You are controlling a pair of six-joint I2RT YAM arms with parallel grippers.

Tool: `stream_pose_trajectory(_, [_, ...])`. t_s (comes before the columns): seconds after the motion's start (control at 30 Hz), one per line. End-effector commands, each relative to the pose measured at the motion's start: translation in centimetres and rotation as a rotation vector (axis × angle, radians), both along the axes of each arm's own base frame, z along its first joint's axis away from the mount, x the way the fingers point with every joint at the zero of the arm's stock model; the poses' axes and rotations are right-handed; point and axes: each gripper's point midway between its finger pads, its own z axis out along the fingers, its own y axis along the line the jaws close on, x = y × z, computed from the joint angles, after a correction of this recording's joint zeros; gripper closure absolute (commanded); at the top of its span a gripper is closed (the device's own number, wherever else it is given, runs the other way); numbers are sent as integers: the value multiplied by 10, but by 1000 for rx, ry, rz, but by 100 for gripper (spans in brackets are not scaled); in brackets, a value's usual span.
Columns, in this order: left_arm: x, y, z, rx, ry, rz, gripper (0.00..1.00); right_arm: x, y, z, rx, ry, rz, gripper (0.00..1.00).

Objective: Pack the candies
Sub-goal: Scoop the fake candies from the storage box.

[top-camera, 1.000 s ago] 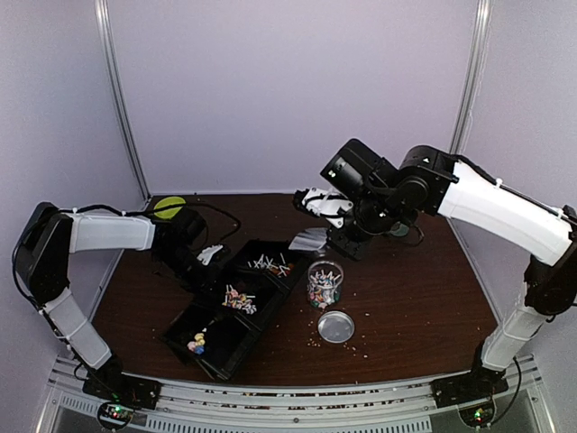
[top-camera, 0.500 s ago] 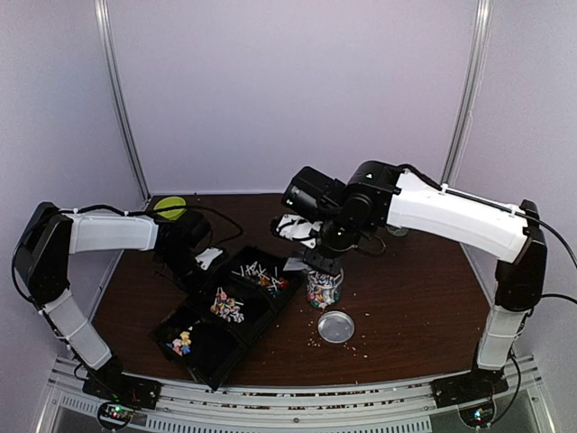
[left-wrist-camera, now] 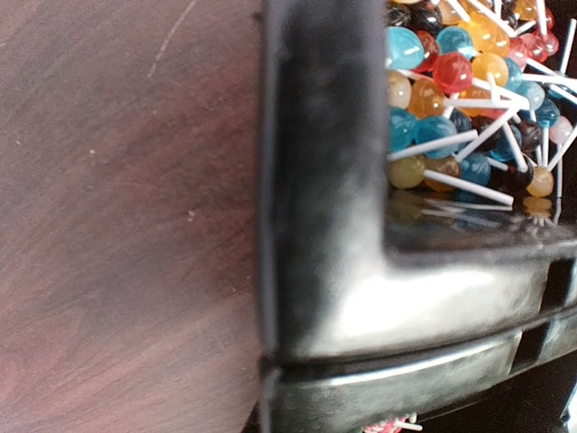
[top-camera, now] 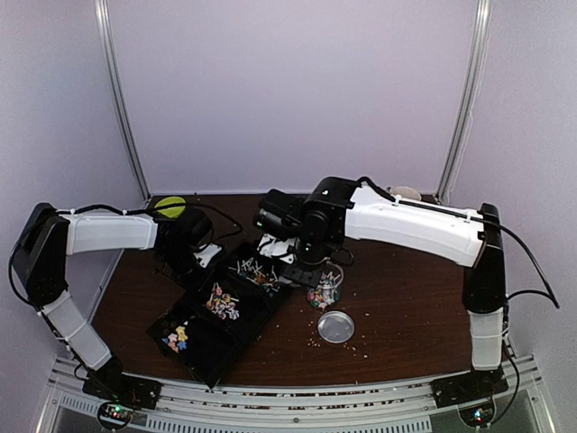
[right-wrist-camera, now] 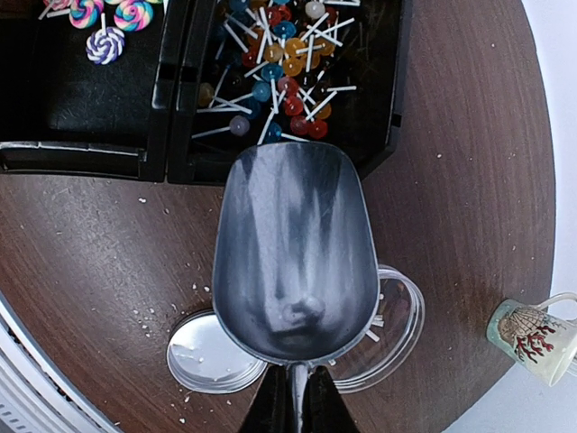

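The right pincer point(right-wrist-camera: 295, 410) pinched the scoop point(right-wrist-camera: 295, 244), aimed at the candies point(right-wrist-camera: 275, 54), while the left pincer point(top-camera: 200, 257) clamped the rim of the tray point(left-wrist-camera: 315, 180), apparently steadying it.

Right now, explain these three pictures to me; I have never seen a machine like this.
Two robot arms are bolted to a brown table. The wide picture looks down from above and behind them; the other two come from cameras on each wrist. A black tray holds candies, mostly lollipops, in compartments. Beside it stand a clear jar and a round lid. The left gripper is clamped on the tray's rim. The right gripper holds a metal scoop at the tray's edge.
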Motion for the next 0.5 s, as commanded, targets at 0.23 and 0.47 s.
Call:
stream_pose_trajectory(0.23, [22, -10, 42, -27, -163, -14, 100, 8, 9, -15, -87, -9, 36, 100])
stream_pose_trajectory(0.47, [22, -14, 51, -11, -208, -43, 100, 13, 24, -30, -101, 13, 68, 100])
